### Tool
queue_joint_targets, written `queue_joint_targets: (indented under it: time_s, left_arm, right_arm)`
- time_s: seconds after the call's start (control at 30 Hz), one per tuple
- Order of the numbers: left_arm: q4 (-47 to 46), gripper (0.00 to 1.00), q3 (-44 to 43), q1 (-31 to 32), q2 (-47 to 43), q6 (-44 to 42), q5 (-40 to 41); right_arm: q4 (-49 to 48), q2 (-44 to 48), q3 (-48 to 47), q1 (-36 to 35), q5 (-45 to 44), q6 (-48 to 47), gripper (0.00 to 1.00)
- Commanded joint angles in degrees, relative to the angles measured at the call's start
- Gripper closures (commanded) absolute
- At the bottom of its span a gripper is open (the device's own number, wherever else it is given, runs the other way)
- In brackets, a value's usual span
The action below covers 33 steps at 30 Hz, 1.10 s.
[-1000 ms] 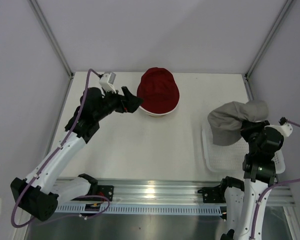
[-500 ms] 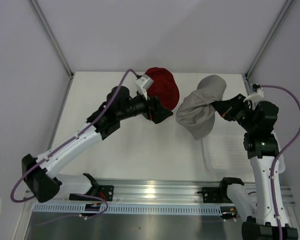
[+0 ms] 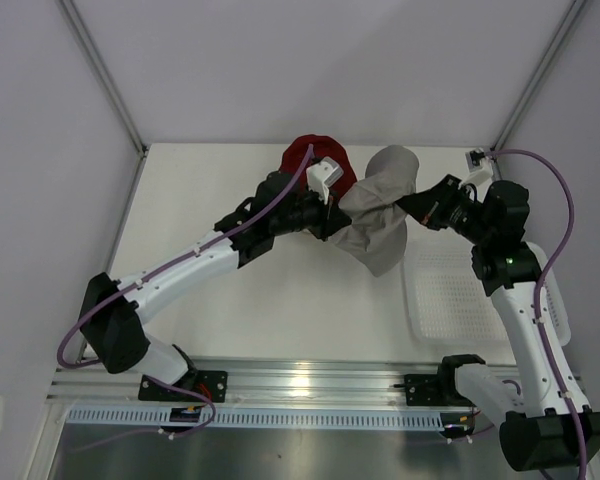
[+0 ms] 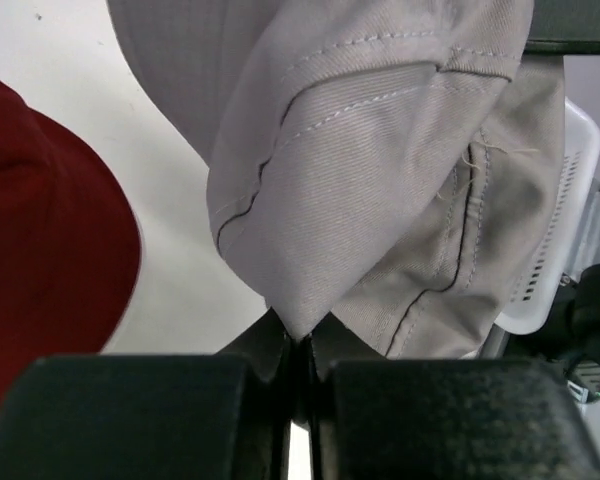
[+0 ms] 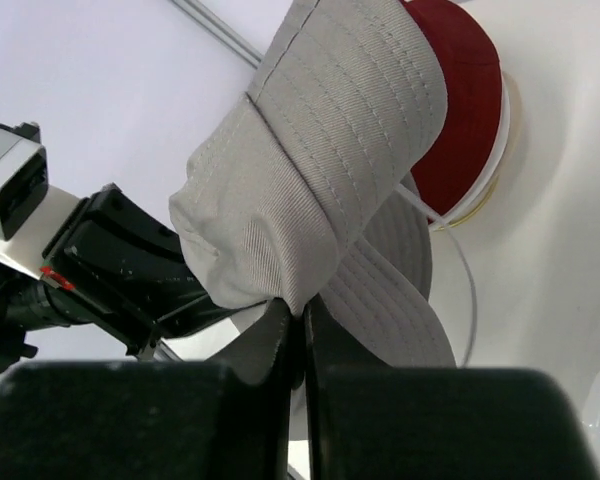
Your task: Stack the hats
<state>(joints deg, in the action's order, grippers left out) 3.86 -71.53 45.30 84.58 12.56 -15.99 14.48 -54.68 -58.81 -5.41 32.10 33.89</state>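
The left tool (image 3: 335, 222) is clenched on the crown cloth of the grey hat (image 3: 378, 225); the right tool (image 3: 412, 206) grips the opposite edge; the hat hangs between them over the counter (image 3: 280, 300) (dark red hat (image 3: 302, 157) just beyond the left tool).

You're working over a white table (image 3: 280, 300) that spreads beneath the left gripper (image 3: 336, 224) and the right gripper (image 3: 412, 206). Pale grey walls (image 3: 330, 60) close it in beyond and beside them, with metal posts (image 3: 100, 75) at the corners. A silver rail (image 3: 310, 382) runs along the near edge, well back from both. The light is even.
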Motion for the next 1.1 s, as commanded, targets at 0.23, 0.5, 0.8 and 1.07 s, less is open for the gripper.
queue_joint_targets:
  time_s: [0.23, 0.5, 0.8, 1.07]
  left_arm:
    - [4.9, 0.99, -8.1, -2.4, -6.1, 0.5, 6.1]
    - [18.7, 0.99, -17.9, -5.3, -7.8, -0.1, 7.0]
    - [27.6, 0.99, -28.1, -11.9, -7.1, -6.7, -4.1]
    - [23.5, 0.99, -31.7, -14.2, -2.9, 6.9, -0.5]
  right_arm:
    - [3.0, -3.8, -7.6, -0.1, -1.6, -7.2, 0.13]
    - [0.1, -0.5, -9.0, 4.8, 0.1, -6.7, 0.01]
    - [-22.0, -7.7, -5.3, 6.6, 10.9, -0.3, 0.01]
    - [-42.4, -10.6, 4.1, -0.4, -0.2, 23.0, 0.0]
